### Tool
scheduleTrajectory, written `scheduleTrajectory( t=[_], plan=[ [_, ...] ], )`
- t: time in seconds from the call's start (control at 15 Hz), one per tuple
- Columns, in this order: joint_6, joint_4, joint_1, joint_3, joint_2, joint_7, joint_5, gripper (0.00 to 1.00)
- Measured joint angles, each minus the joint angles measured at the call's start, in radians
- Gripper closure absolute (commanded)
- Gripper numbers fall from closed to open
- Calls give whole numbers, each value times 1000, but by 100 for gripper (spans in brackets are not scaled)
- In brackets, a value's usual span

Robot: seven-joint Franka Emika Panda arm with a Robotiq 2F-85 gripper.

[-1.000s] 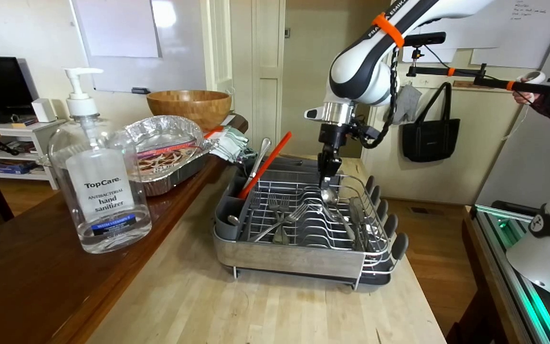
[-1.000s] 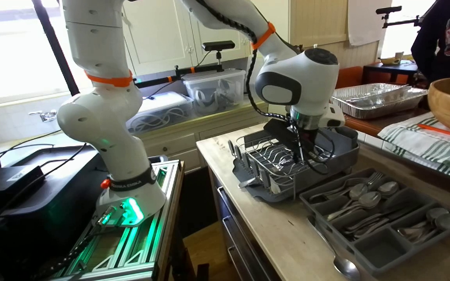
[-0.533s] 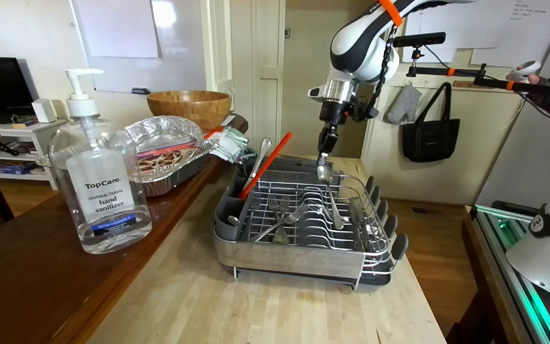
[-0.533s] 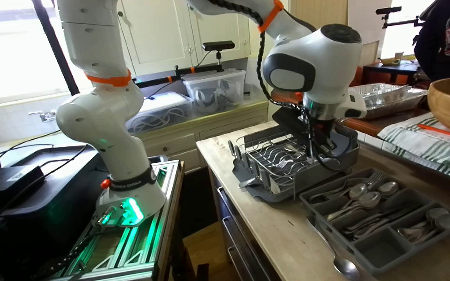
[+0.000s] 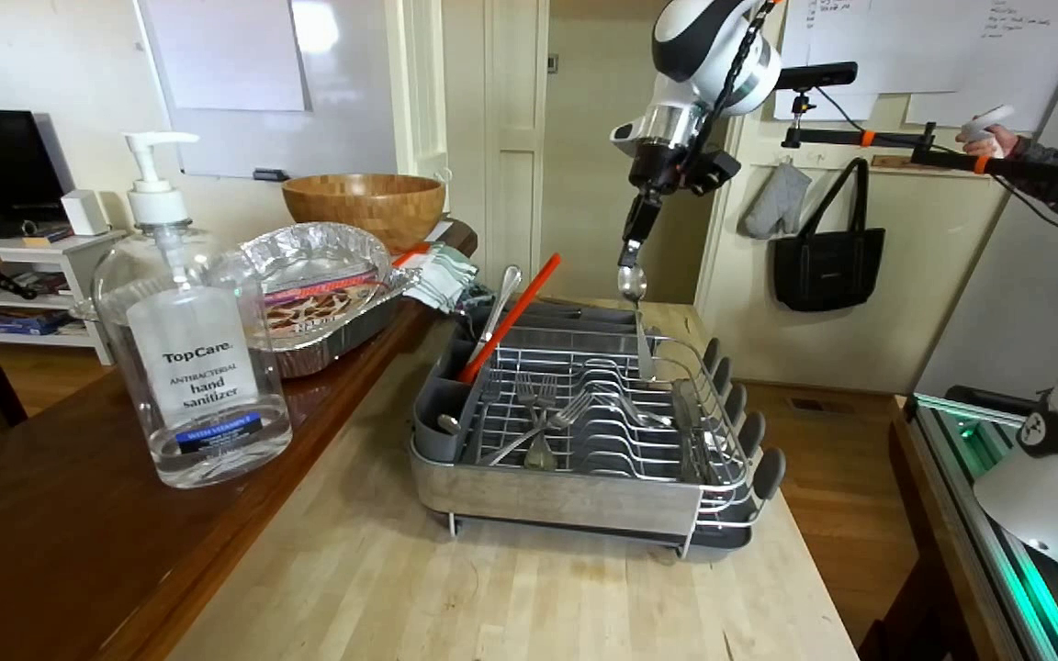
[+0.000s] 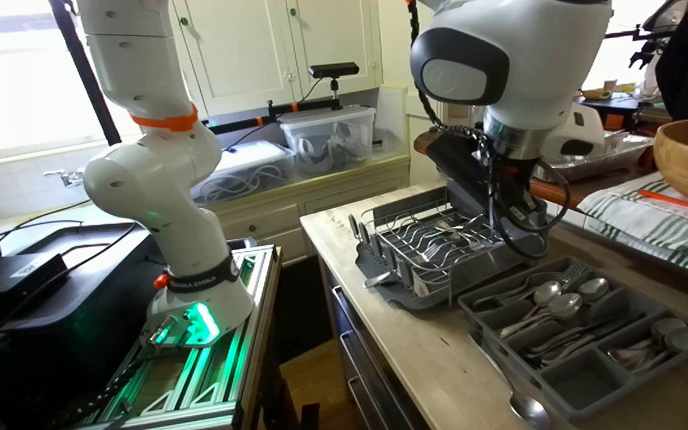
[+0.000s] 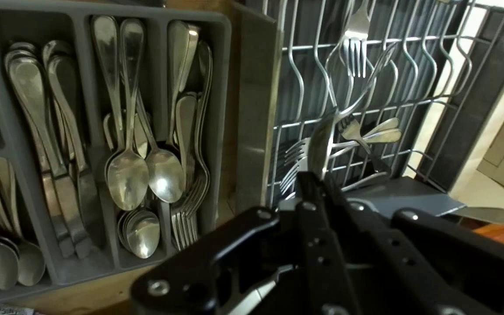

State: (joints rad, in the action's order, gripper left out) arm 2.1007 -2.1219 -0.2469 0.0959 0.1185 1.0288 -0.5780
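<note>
a metal spoon (image 5: 632,283) hangs handle-down beneath the fingers (image 7: 311,192), which grasp it by the end of its bowl. below the fingers stands a wire dish rack (image 5: 557,496) holding loose forks (image 7: 358,25). left of the fingers, in the wrist view, a grey cutlery tray (image 7: 223,109) of spoons (image 7: 128,179) and knives (image 7: 66,201) rests on the surface (image 6: 439,376).

White arm (image 6: 153,173) with dark-grey trim (image 6: 497,70), orange strap (image 6: 168,122), braided black cable (image 6: 460,130) — silver wrist collar (image 5: 676,126), black fingers (image 7: 317,227), silver screws (image 7: 158,287) — and green light (image 6: 205,322) on the base (image 6: 233,304).
</note>
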Motion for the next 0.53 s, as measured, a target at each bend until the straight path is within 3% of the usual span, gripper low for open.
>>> scheduleTrajectory(
  t=[0.53],
  plan=[
    [-190,126,-46,85,19,55,-42,99]
  ],
)
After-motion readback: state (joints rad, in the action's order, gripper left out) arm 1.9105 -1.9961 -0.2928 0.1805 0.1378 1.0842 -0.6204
